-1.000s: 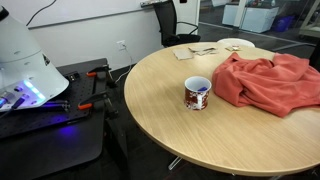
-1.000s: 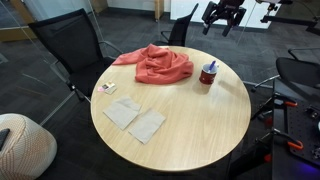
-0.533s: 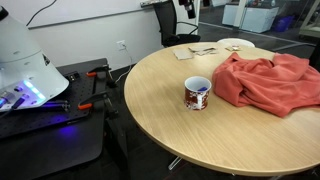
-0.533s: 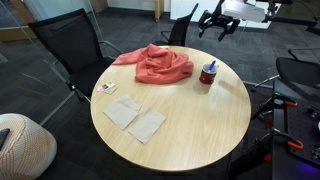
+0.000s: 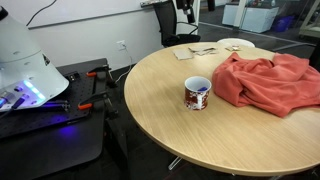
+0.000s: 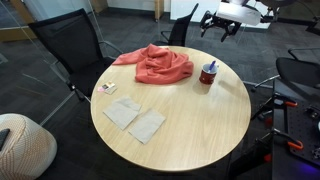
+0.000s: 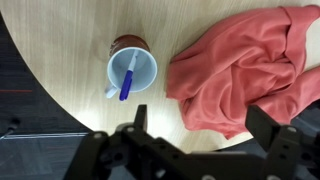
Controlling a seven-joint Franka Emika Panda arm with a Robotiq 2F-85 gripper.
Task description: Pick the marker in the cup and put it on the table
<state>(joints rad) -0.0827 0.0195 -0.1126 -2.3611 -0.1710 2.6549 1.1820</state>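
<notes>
The white cup (image 7: 132,68) with a dark red print stands on the round wood-coloured table (image 7: 60,75). The blue-purple marker (image 7: 127,78) leans inside it. The cup also shows in both exterior views (image 5: 198,93) (image 6: 209,74), and the marker's tip pokes out at its rim (image 6: 210,66). My gripper (image 7: 203,125) is open and empty. It hangs high above the table edge (image 6: 219,26), apart from the cup, with the cup up and to the left of the fingers in the wrist view.
A red cloth (image 7: 250,60) (image 5: 265,80) (image 6: 160,62) lies crumpled next to the cup. Paper sheets (image 6: 135,118) and a small card (image 6: 106,88) lie on the table. Black chairs (image 6: 65,45) stand around it. A black bench with clamps (image 5: 50,130) stands beside it.
My gripper has moved slightly down and towards the table in the exterior view. The cup, marker and cloth have not moved.
</notes>
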